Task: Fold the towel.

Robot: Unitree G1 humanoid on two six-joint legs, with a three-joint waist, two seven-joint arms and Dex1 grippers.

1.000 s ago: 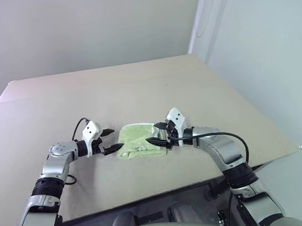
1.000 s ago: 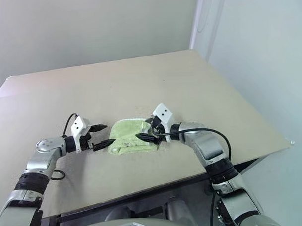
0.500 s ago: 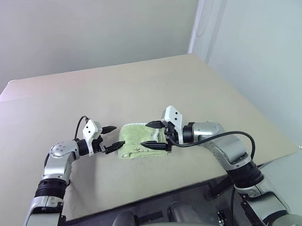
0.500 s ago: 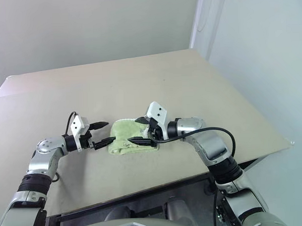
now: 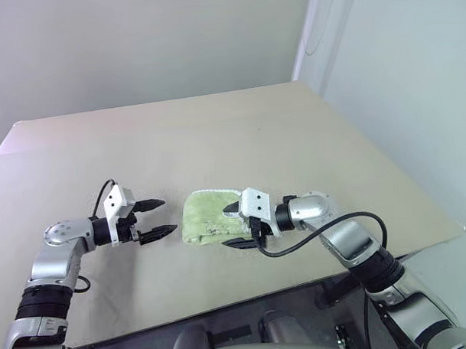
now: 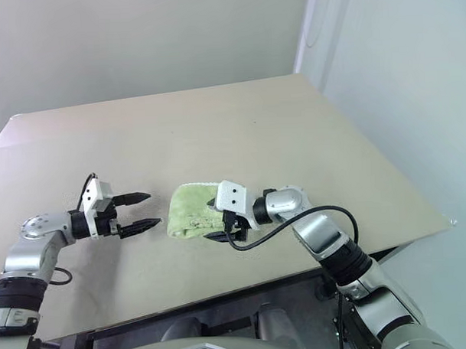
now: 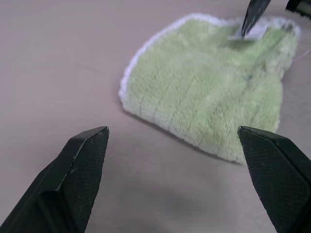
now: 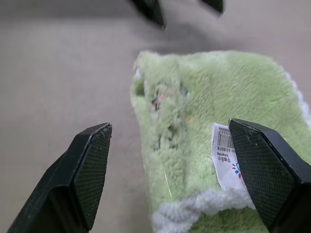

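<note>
The pale green towel (image 5: 206, 214) lies folded into a small pad on the tan table (image 5: 254, 128), with its white tag (image 8: 226, 155) on top. My left gripper (image 5: 169, 215) hovers open a short way to the towel's left, pointing at it, with nothing between its fingers (image 7: 85, 165). Over the towel's near right corner my right gripper (image 5: 232, 225) stands open, turned to point left, one finger above the cloth and one by its near edge. It holds nothing. The left wrist view shows the towel (image 7: 214, 92) ahead with a right fingertip (image 7: 252, 14) at the tag.
The table's front edge (image 5: 245, 296) runs close behind both arms, and its right edge (image 5: 401, 176) drops off beside a pale wall. A black cable (image 5: 319, 233) loops off my right wrist above the tabletop.
My left gripper has drawn back to the left, away from the towel. My right gripper has rolled and pulled toward the near edge. Both stayed open; the towel has not moved.
</note>
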